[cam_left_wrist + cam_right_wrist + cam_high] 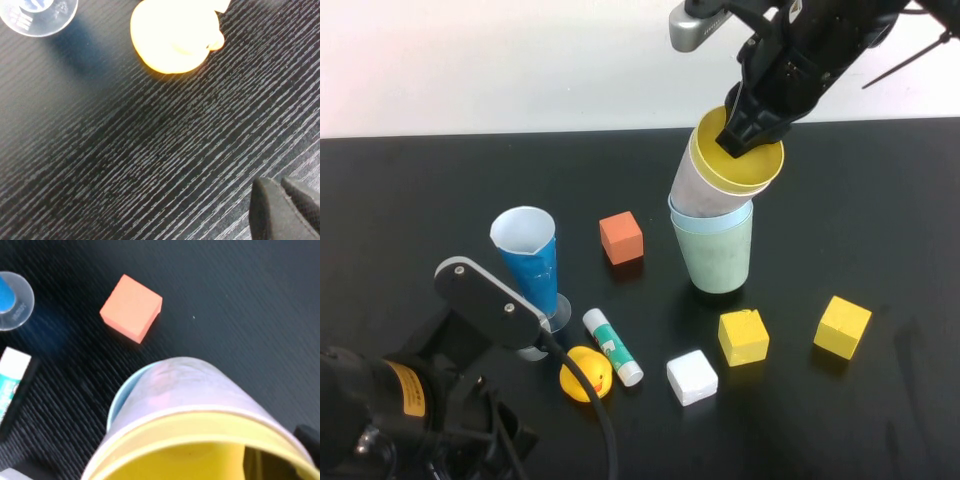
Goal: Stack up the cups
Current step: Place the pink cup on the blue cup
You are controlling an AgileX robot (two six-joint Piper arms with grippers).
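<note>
At 1 o'clock on the table (420, 190) | right gripper (745, 125) part open around yellow cup's (745, 165) rim, tilted with pink cup (695, 190) over blue-green stack (715, 250) | we judge cups light, slick; grip rim | left gripper (285, 210) at 7 o'clock, pressed together.

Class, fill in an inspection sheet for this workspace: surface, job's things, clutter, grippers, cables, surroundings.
Surface: black table.
Job's things: yellow cup nested in pink cup, tilted, entering light blue cup, which sits in green cup.
Clutter: blue glass, orange cube, glue stick, rubber duck, white cube, two yellow cubes.
Grippers: right gripper part open around yellow cup's rim; left gripper low near the duck.
Cables: black cable on the left arm.
Surroundings: white wall.
</note>
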